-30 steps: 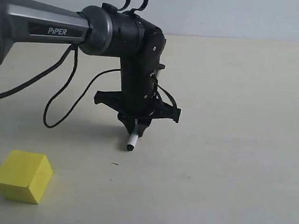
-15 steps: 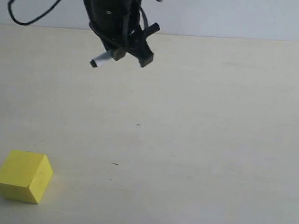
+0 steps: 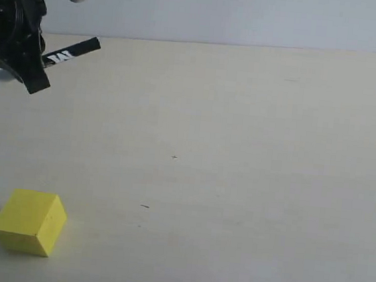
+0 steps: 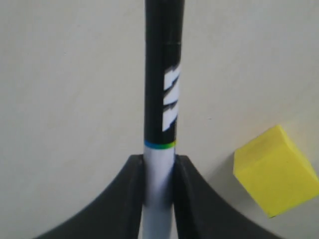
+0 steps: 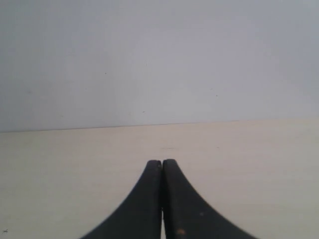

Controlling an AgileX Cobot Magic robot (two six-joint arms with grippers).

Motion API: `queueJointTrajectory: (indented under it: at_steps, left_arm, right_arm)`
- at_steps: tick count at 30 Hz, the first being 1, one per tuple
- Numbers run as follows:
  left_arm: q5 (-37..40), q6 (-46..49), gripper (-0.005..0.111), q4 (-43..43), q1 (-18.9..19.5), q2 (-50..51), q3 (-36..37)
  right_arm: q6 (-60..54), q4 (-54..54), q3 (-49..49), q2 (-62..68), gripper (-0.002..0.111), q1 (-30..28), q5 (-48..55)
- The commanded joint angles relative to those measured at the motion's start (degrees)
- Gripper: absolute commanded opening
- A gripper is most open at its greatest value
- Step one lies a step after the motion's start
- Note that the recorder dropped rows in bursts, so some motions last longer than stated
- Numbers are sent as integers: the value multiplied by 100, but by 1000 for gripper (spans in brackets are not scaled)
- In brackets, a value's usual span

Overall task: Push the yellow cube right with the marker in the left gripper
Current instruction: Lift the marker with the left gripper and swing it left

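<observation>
The left gripper (image 3: pixel 22 65) is now hanging high at the far left edge of the exterior view, having swung away from the middle of the worktop (image 3: pixel 257 187), where a second ago it was sitting low with the marker (image 3: pixel 72 49) pointing down at the surface. Half a second ago it was already lifting and travelling left. It is pinching the marker by the white barrel, as the left wrist view is showing plainly. The marker is lying nearly level rather than upright, with the black lettered end sticking out to the right and the white end running off to the left. The yellow cube (image 3: pixel 29 222) is sitting where it was, flat on the worktop near the lower left, well below the gripper and untouched. This swing is probably putting the arm on the cube's left side, which a rightward push is going to need. The marker is still needing to come down to cube height and meet the left face. The right gripper (image 5: pixel 162 167) is idling with its jaws pressed together on nothing, facing bare worktop.
</observation>
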Motion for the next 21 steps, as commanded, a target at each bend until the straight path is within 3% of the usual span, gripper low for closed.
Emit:
queueJointTrajectory:
  at_steps: [1,7,13,15,21]
  left_arm:
    - [-40,705,0,-640,220,-101,203]
    - [-40,2927,0,-609,573,-701,1327]
    - [-686,2960,0,888,1313,-859,2102]
    - [-1092,3040,0,657,1527,-823,2171]
    - [-1428,5932,0,-1031,2385,-807,2570]
  right_arm:
    - [-28,-9,26,-27,0,5,-27]
    - [-28,-9,26,-27,0,5,-27]
    - [-16,-9,26,-27,0,5,-27]
    - [-16,-9,26,-27,0,5,-27]
    - [-29,-9,26,-27,0,5,-27]
